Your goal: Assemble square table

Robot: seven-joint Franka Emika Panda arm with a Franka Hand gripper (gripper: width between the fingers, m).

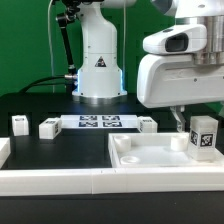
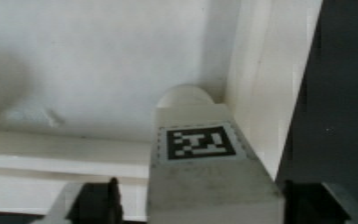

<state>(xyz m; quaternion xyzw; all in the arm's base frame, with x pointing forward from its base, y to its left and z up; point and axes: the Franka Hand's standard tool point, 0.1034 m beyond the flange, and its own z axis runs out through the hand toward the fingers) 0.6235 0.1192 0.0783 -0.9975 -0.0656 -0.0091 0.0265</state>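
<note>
Gripper point(image 2: 202, 203) fingers point(image 2: 96, 200) are set wide either side of a tagged table leg point(image 2: 197, 140); a sliver of gap is seen at one pad, so no grip is confirmed. The leg is stood upright on the square tabletop point(image 1: 150, 158), near its raised rim. It is judged light, stiff, smooth plastic, liable to slip or tip; flat opposite sides at mid-height are best taken. Other legs point(image 1: 48, 127) lie farther off, beside the marker board point(image 1: 98, 122)

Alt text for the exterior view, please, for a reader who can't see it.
The arm's gripper hangs over an upright tagged leg standing on the white table top at the exterior view's right. Three more legs and the marker board lie behind on the black table.
</note>
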